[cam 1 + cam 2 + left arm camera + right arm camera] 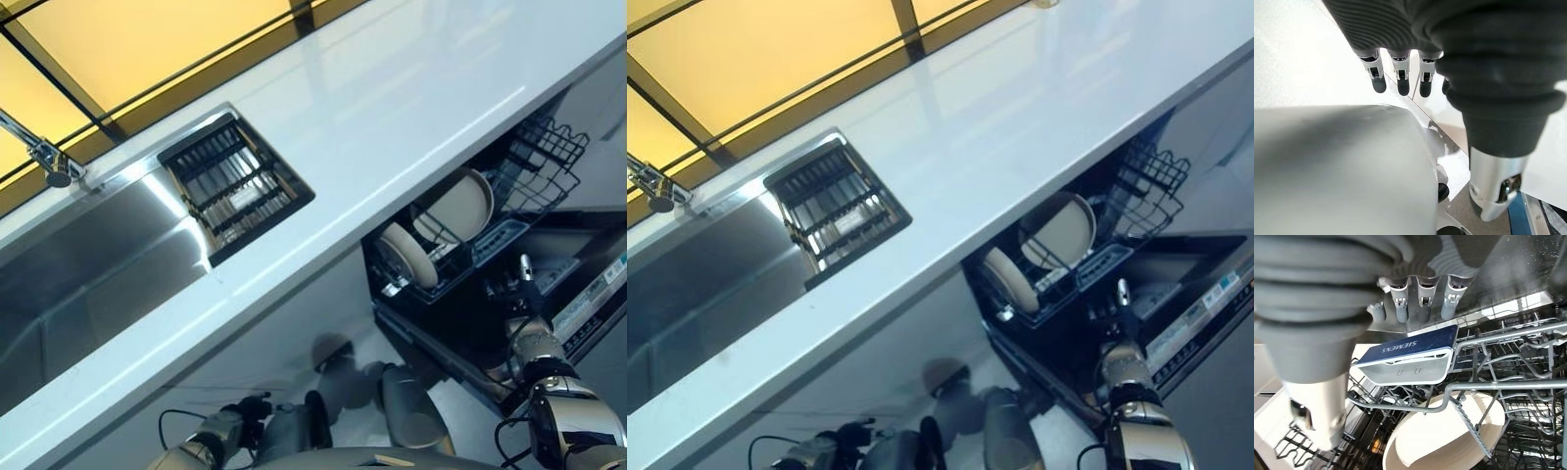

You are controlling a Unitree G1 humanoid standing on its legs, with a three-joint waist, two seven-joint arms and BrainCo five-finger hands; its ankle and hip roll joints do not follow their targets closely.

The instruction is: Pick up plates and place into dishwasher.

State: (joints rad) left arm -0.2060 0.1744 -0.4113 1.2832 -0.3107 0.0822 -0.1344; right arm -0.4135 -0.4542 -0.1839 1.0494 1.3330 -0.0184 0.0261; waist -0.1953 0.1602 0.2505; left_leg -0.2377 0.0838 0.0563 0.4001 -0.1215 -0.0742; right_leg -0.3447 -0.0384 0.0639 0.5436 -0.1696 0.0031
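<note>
I see two cream plates standing on edge in the dishwasher's lower rack (460, 257), which is pulled out under the white surface (392, 117) on the right of the scene. The larger plate (458, 204) is round with a raised rim and sits farther back; the smaller plate (407, 255) stands just left of it, nearer me, both held between the dark wire tines. In the right wrist view one plate (1440, 440) shows up close — pale, smooth and glossy, tilted in the grey wire rack under a blue-topped plastic holder (1410, 355).

My right hand (1420, 298) hovers in front of that rack, fingers straight and spread slightly apart, holding nothing. In the left eye view it shows at the lower right, over the open dishwasher door (588, 304).

My left hand (1400, 73) hangs low by the floor, fingers straight and relaxed, empty.

Far left, a steel sink (88, 264) is set into the surface, with a dark slatted drain rack (235, 186) at its right end and a tap (44, 157) behind it.
</note>
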